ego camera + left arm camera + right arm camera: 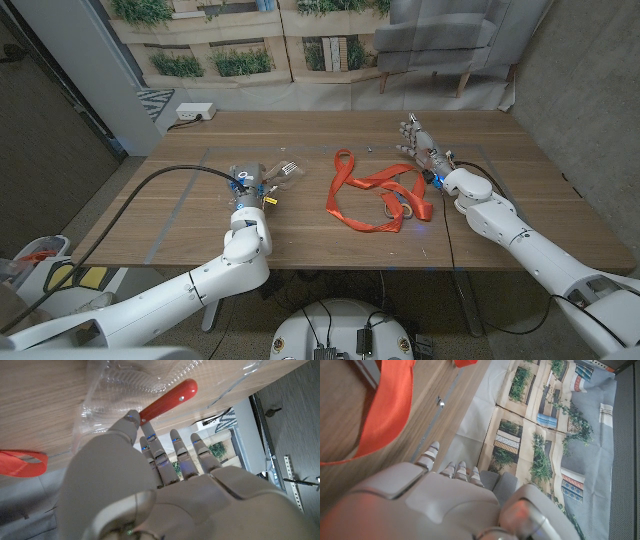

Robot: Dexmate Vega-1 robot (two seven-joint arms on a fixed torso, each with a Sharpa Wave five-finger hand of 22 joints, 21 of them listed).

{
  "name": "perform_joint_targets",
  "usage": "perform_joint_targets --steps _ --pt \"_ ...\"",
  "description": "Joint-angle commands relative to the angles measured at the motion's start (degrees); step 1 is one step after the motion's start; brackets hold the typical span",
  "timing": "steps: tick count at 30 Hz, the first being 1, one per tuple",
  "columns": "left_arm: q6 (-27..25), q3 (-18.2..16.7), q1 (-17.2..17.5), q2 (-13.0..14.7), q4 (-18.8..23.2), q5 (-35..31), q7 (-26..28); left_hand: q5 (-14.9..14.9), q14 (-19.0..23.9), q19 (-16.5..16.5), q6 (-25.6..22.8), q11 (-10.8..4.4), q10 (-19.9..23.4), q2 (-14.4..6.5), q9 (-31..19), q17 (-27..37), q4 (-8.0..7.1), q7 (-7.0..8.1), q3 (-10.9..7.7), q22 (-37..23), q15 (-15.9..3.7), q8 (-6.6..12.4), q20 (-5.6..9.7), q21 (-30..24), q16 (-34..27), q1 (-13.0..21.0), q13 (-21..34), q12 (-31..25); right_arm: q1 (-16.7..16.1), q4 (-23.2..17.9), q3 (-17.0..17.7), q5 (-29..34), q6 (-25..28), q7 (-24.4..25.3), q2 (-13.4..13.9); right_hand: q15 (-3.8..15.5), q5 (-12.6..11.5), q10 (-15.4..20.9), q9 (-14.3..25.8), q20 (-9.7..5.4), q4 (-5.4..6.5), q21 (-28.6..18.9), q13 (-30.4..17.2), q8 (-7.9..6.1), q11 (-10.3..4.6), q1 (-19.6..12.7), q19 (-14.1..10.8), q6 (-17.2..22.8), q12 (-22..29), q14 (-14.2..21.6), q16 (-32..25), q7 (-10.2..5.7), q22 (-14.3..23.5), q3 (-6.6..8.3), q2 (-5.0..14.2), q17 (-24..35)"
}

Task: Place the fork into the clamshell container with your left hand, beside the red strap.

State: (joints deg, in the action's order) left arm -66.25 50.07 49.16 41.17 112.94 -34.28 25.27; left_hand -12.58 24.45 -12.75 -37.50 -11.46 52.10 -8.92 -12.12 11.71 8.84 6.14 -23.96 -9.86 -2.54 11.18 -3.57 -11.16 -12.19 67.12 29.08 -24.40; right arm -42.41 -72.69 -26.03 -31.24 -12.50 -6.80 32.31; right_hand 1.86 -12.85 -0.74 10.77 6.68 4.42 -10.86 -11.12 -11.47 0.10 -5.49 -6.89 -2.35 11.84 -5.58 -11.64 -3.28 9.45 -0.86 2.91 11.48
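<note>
Looks close to finished. Finds the fork point(170, 397), red-handled, lying across the clear clamshell container point(115, 382), with its tines near the container's far side in the head view point(290, 167). Places that container on the table point(520, 200) near the red strap point(375, 195), apart from it and on the robot's left of it. Sets the left hand point(250, 188) right at the container's near side, fingers point(182, 452) bent toward the thumb and the thumb tip at the end of the fork handle. Cannot tell from the wrist view whether the thumb pinches the handle or merely touches it, since the handle's tine end is hidden behind the thumb. Leaves, at a guess, only the letting go and drawing the left hand clear, provided the fork lies settled inside. Shows the right hand point(425, 148) empty beyond the strap, fingers spread, holding nothing.
</note>
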Motion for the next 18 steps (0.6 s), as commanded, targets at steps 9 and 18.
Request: perform_joint_targets --steps 9,18 --pt "0.0 0.1 -0.1 -0.6 -1.0 1.5 1.5 0.1 0.1 -0.1 0.2 -0.08 0.2 -0.5 -0.3 0.1 0.19 -0.08 -0.49 -0.1 -4.91 -0.11 -0.19 -0.1 0.1 0.2 -0.1 -0.6 -0.1 -0.3 -0.1 0.0 0.5 0.0 0.2 1.42 0.0 0.1 0.1 -0.05 0.15 0.1 -0.2 0.13 -0.37 -0.4 0.2 -0.1 -0.2 0.4 -0.1 -0.24 0.3 0.06 0.44 -0.1" --pt "0.3 -0.7 0.8 -0.4 0.1 1.6 2.9 0.1 0.5 -0.4 0.2 -0.26 -0.2 -0.1 -0.3 -0.1 -0.36 0.06 -0.41 -0.1 -4.8 -0.08 0.13 -0.2 0.2 -0.9 -0.5 -0.3 0.1 -0.1 -0.2 -0.1 0.6 -0.2 0.0 1.38 0.0 0.2 0.1 -0.04 0.14 0.1 -0.2 0.12 -0.37 -0.4 0.2 0.0 -0.2 0.5 -0.1 -0.29 0.3 0.06 0.48 -0.1"
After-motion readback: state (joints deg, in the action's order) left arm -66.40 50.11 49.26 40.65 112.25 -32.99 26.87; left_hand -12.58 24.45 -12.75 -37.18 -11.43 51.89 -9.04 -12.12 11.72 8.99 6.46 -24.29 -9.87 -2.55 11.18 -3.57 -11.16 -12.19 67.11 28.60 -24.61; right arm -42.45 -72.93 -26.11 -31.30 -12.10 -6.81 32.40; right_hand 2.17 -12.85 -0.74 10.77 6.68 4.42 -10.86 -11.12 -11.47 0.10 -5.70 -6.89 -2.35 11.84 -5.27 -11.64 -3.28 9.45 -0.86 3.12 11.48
